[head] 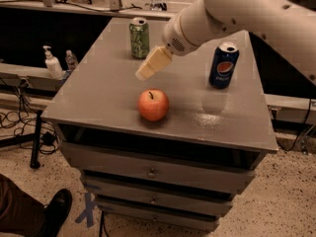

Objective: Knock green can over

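Arm [256,14] is cut off by top and right edges. Gripper [146,70] is seen over the table [98,98], beside the green can [139,38]. Shoe [57,209] and trouser leg [19,212] are cropped bottom-left.

A: What can one read here?
B: Only the Pepsi logo [224,66], on the blue can [221,79] at the right. The marks on the green can [139,38] are unreadable. The gripper [147,69] hovers between green can and apple [153,104].

A red apple [153,104] sits on the grey cabinet [98,98] near the pincer [143,74], with a Pepsi can [223,65] standing well apart.
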